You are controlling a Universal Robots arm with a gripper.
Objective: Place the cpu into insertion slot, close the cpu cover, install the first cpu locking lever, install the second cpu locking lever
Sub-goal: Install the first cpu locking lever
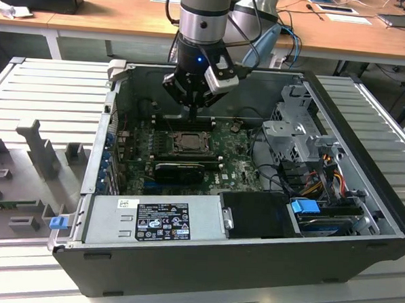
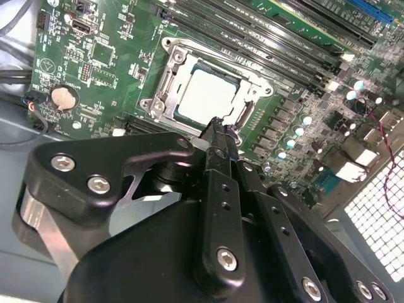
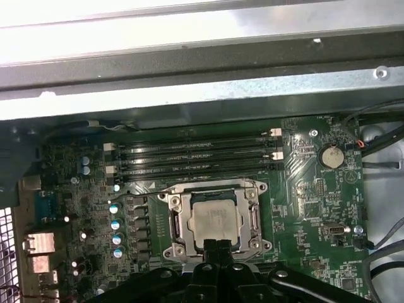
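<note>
In the exterior view, the open case (image 1: 183, 259) holds a green board (image 1: 239, 170). The cpu (image 1: 187, 142) lies toward the board's far edge, about midway between the board's left and right edges in that view. It is a small flat chip with a dull silver-grey face, lying face up in the slot (image 2: 247, 108). The cover (image 3: 178, 218), a silvery frame with a cut-out centre, lies flat around it, and the chip's face shows through the opening.

The cpu is close to square, so no long axis stands out. Its sides run parallel to the memory slots (image 3: 196, 154), which lie between it and the board's far edge. A black card (image 1: 180, 169) lies on its near side.

The gripper (image 1: 193, 114) hangs over the cpu, apart from it. In both wrist views its fingers are drawn together into one narrow tip with nothing between them. In each of these views the tip shows in front of one edge of the cover.

At the case's right side, a drive cage (image 1: 295, 132) stands.
</note>
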